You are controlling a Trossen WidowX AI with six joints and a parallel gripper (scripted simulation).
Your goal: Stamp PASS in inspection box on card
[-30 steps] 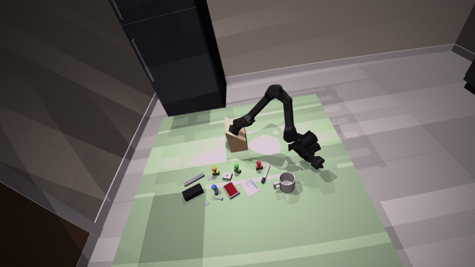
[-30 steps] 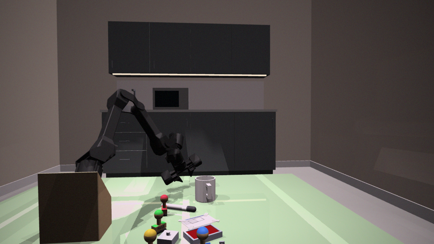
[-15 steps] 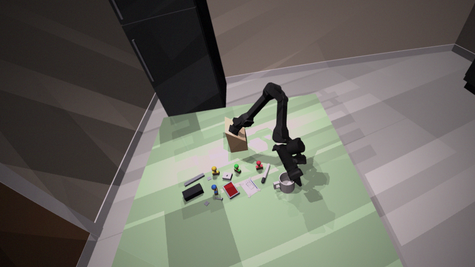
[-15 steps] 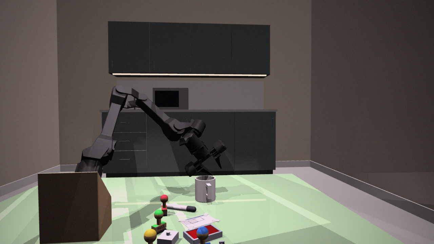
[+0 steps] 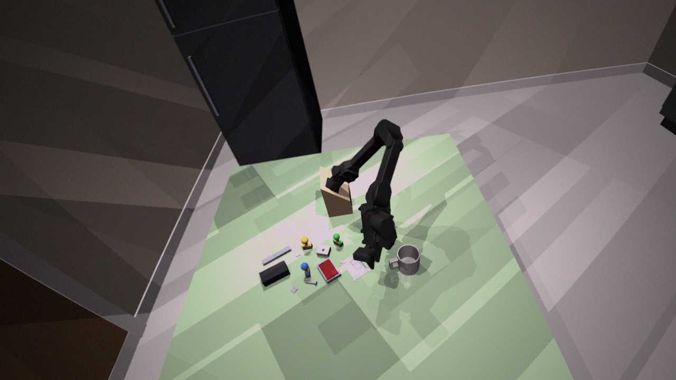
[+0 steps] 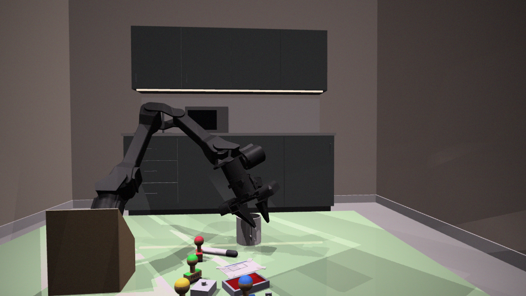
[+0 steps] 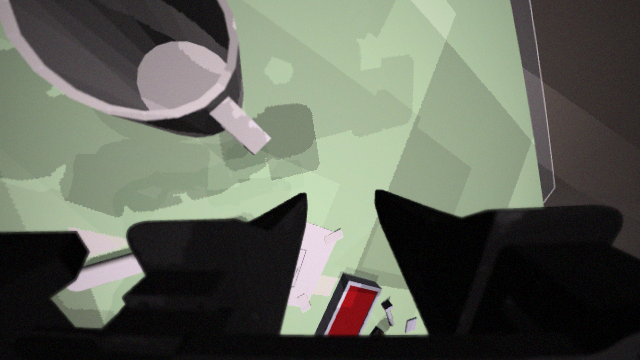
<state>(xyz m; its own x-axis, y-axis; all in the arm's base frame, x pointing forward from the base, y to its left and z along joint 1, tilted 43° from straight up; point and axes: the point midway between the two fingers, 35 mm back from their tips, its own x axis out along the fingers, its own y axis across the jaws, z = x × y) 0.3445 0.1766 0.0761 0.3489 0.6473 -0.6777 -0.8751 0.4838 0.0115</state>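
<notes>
Fingers of our gripper [image 6: 253, 217] stood partly apart and held nothing as it hung above the bench [image 6: 367, 257], near the grey mug [image 6: 248, 235]. We left the green-knobbed PASS stamp [image 6: 192, 268] upright between the red-knobbed stamp [image 6: 199, 247] and yellow-knobbed stamp [image 6: 182, 286]. The card [image 6: 241, 267] lay beside the red ink pad [image 6: 245, 283].

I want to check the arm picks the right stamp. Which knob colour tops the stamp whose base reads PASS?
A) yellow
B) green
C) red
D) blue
B: in the exterior view the green-knobbed stamp has PASS printed on its base, and it stands on the bench untouched, while the gripper hangs near the mug with its jaws apart and nothing between them.
</notes>
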